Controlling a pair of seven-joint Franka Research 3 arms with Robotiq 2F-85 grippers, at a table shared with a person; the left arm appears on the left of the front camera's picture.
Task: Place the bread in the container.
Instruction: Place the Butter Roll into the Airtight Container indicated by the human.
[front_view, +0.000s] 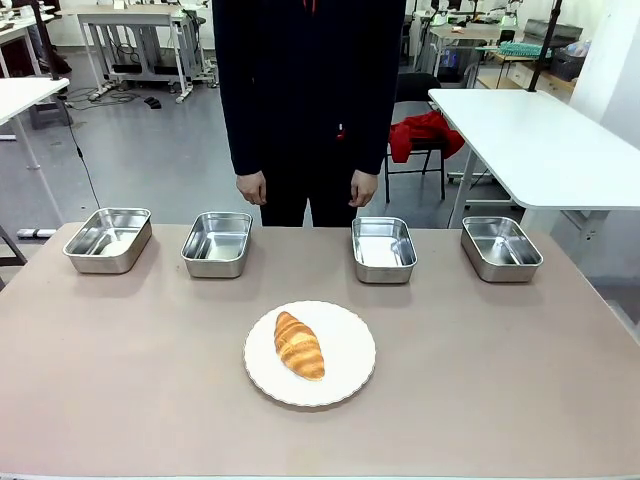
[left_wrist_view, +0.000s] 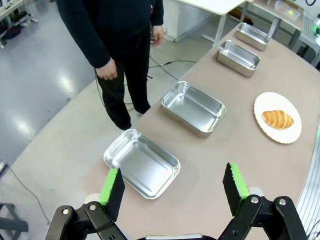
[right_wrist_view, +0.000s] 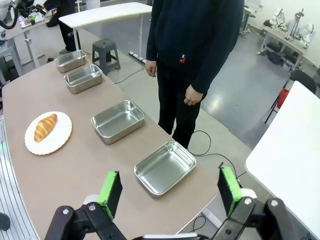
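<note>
The pick-up step is pending; nothing is held. The bread lies on the white plate at mid-bench, well apart from both sets of fingers. The left gripper and right gripper are held wide and empty. Next, a descent over the bread is called for. Four alike steel pans are ranged beyond the plate; the one intended cannot be told.

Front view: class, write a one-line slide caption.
Golden-brown croissant on a round white plate, four shallow stainless-steel pans in a row behind, a person standing beyond.
</note>
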